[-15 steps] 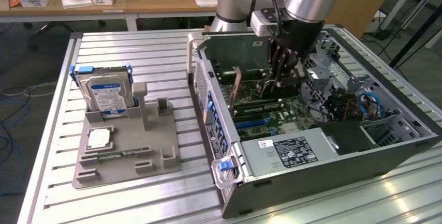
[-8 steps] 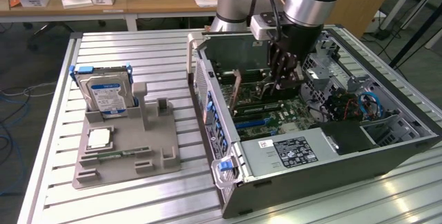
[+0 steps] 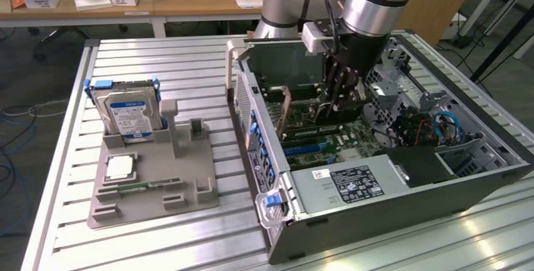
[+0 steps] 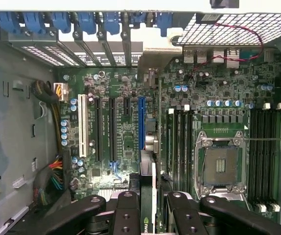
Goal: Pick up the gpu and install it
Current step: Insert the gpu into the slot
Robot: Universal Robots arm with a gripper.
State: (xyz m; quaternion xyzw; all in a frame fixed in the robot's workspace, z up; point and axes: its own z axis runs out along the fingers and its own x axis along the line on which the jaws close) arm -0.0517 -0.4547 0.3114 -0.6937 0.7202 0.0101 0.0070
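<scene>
Jaws clamped on the gpu [image 3: 286,116], card hanging edge-down inside the open pc case [image 3: 467,189].

Exterior view: gripper [image 3: 344,99] is down in the case, so this looks like the install step; the next move would need careful slot alignment. Wrist view: gpu [image 4: 147,196] sits edge-on between the fingers [image 4: 127,215], long axis running along the blue slot [image 4: 141,122], just beside it.

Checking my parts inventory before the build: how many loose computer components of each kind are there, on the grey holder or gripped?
Silver hard drive with blue rails: 1
Square silvery processor chip: 1
Narrow green memory stick: 1
Dark flat gpu card between the fingers: 1
Total: 4
</scene>
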